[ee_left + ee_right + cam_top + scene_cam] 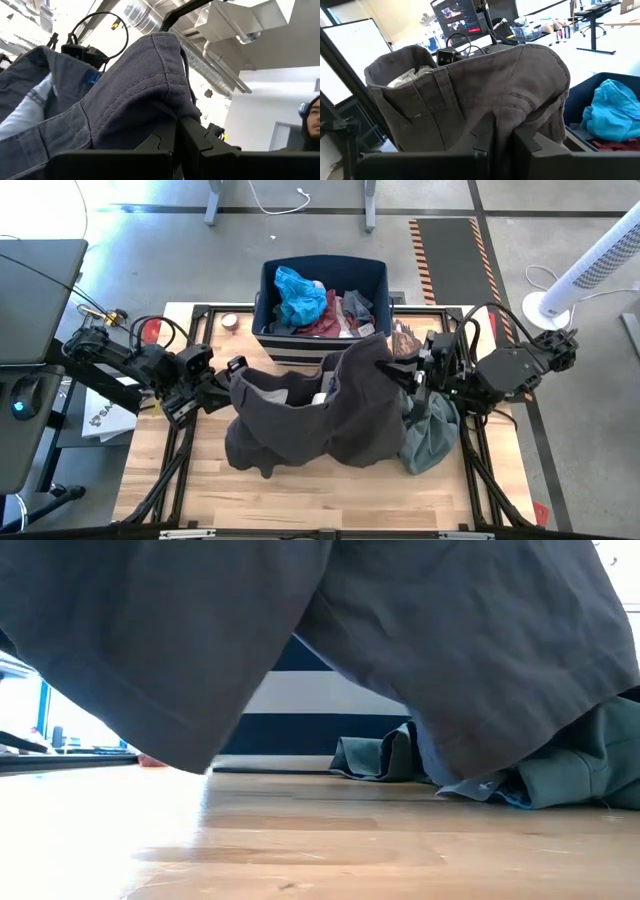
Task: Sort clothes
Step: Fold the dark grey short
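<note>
Looking down from the high view, I see the dark grey-brown trousers (320,415) stretched across the middle of the tabletop (330,485), held up at the waistband between both arms. My left gripper (226,372) pinches the waistband on the left side, and my right gripper (408,370) pinches the opposite end. A grey-green shirt (432,435) lies crumpled near the tabletop's right edge, partly under the trousers. At the far edge sits the navy bin (320,275), with a bright blue piece (298,296) and maroon fabric (325,325) inside.

From the low view, the trousers (400,630) hang like a curtain over most of the scene, their hem just above the wood. The grey-green shirt (560,775) rests on the tabletop toward the right, and the bin's navy and white stripes (320,700) show behind.

In the left wrist view, my left fingers (192,137) are clamped together on a fold of the trousers' waistband (140,85). A person (312,117) shows at the room's edge.

In the right wrist view, my right fingers (527,142) sit narrow, gripping the trousers (485,95); the bright blue piece (612,107) lies in the bin (585,90) beyond.
</note>
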{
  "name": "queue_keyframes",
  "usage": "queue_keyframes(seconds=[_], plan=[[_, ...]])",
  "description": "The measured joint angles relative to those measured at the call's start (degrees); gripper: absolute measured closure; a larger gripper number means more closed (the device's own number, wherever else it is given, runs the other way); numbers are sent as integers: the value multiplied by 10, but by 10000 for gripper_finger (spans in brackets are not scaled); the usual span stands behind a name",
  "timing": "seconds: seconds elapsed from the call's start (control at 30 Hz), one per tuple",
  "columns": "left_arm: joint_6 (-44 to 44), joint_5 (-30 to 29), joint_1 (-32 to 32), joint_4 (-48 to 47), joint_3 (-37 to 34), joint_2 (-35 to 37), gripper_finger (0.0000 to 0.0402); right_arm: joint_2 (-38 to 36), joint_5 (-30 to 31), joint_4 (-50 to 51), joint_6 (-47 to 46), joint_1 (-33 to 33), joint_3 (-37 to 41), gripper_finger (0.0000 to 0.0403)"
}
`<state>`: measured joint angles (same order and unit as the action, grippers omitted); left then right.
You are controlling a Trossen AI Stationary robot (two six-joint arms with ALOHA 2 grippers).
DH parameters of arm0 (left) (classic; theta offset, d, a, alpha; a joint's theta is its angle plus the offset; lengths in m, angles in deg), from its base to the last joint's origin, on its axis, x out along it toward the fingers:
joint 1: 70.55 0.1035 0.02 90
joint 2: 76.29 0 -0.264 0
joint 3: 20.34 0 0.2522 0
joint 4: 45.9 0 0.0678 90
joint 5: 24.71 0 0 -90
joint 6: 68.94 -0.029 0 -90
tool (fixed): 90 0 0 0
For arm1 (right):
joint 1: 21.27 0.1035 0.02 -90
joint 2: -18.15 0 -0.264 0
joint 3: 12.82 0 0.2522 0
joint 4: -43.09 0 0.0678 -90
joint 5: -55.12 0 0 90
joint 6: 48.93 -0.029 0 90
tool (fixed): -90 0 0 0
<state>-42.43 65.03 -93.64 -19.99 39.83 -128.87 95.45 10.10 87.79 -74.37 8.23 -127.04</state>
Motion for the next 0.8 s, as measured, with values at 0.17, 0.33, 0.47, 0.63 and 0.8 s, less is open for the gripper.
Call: queue_keyframes(seconds=[0.17, 0.33, 0.47, 0.63, 0.8], plan=[[15, 7, 0, 15, 0, 0, 401, 0, 0, 9, -12, -16, 0, 330], [22, 10, -3, 12, 0, 0, 401, 0, -2, 39, -44, -33, 0, 284], [23, 10, -4, 12, 0, 0, 401, 0, -65, 61, -57, -45, 0, 271], [22, 11, -4, 9, 0, 0, 401, 11, -116, 49, -50, -54, 0, 341], [24, 11, -4, 9, 0, 0, 401, 19, -117, 49, -32, -55, 0, 393]])
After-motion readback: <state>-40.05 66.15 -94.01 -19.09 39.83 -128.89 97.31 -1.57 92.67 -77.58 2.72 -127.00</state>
